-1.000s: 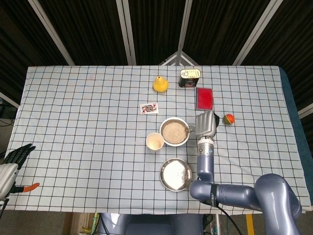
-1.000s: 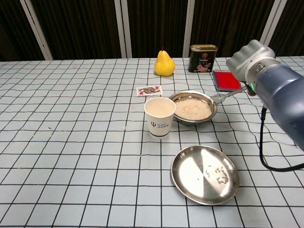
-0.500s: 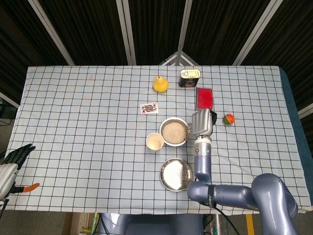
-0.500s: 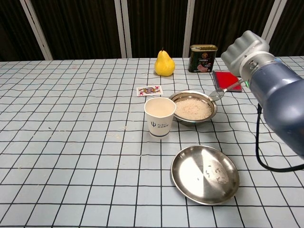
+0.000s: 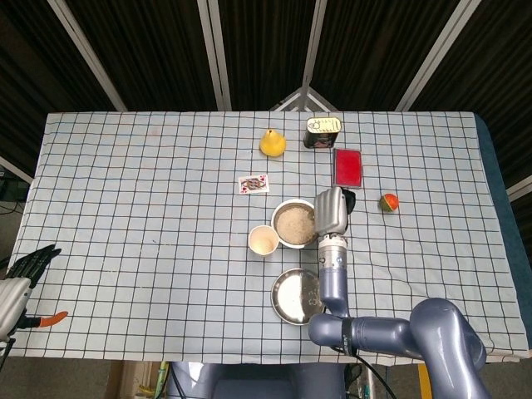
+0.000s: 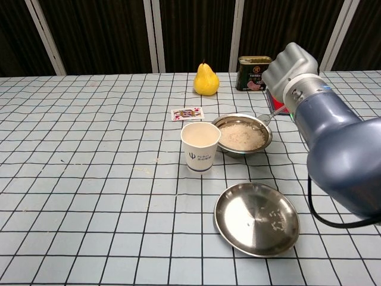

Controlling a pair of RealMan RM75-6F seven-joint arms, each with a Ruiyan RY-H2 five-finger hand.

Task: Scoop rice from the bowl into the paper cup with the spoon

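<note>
A steel bowl (image 6: pixel 244 152) of rice sits mid-table, with a white paper cup (image 6: pixel 200 146) just left of it. In the head view the cup (image 5: pixel 263 241) stands at the lower left of the bowl (image 5: pixel 276 224). My right hand (image 6: pixel 290 68) grips a metal spoon (image 6: pixel 271 114) by its handle. The spoon's tip lies at the bowl's right rim. From above, my right hand (image 5: pixel 331 211) covers the bowl's right edge and hides the spoon. My left hand (image 5: pixel 21 278) hangs off the table's lower left, fingers apart and holding nothing.
An empty steel plate (image 6: pixel 257 218) with a few rice grains lies in front of the bowl. Behind are a pear (image 6: pixel 206 80), a can (image 6: pixel 255 73), a playing card (image 6: pixel 187 113) and a red box (image 5: pixel 347 167). A small red-green fruit (image 5: pixel 388 202) sits to the right.
My right hand has moved left toward the bowl, bringing the spoon's tip from outside the bowl to its right rim. The left hand has not moved.
</note>
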